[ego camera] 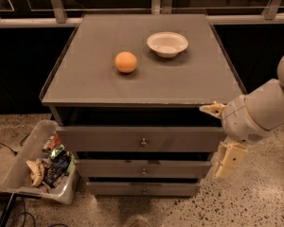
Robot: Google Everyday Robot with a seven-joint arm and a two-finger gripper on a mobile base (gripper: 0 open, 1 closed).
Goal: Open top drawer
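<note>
The top drawer (109,139) is the widest grey front of three on the grey cabinet, with a small round metal knob (143,141) at its centre. A dark gap shows between it and the cabinet top. My gripper (221,134) is at the cabinet's right front corner, level with the top drawer's right end and well to the right of the knob. It is open and empty: one cream finger (212,109) points left just under the top's edge and the other (229,160) hangs lower, beside the middle drawer.
An orange (126,62) and a white bowl (167,44) sit on the cabinet top (85,84). Two shorter drawers (143,168) lie below the top one. A clear bin of rubbish (45,164) stands on the speckled floor at the left. Windows run behind.
</note>
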